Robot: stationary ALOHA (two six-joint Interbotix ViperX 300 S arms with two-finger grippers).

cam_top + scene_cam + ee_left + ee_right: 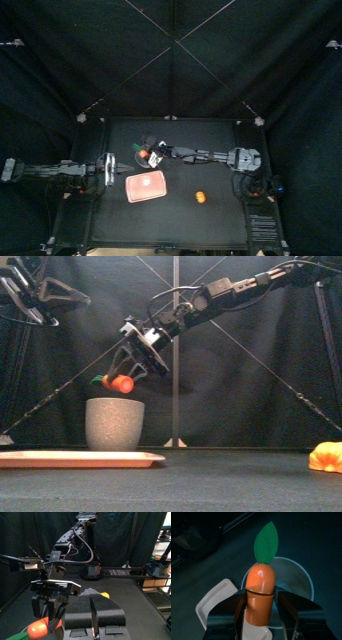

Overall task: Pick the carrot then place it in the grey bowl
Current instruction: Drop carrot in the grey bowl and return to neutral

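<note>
In the front view an orange carrot [119,383] with a green leaf hangs just above the rim of the tall grey speckled cup [115,423]. My right gripper [126,371] is shut on it, with the arm coming down from the upper right. The right wrist view shows the carrot [260,587] upright between the jaws, its leaf [268,542] pointing away and the cup's opening [298,574] behind it. My left gripper [95,607] rests shut at the table's left and holds nothing. From it I see the right gripper's fingers [53,602] above the carrot [38,629].
A flat pink tray [144,187] lies just in front of the cup, near the table's left half. A small orange toy [199,197] sits alone at the front right, also low at the right in the front view [325,457].
</note>
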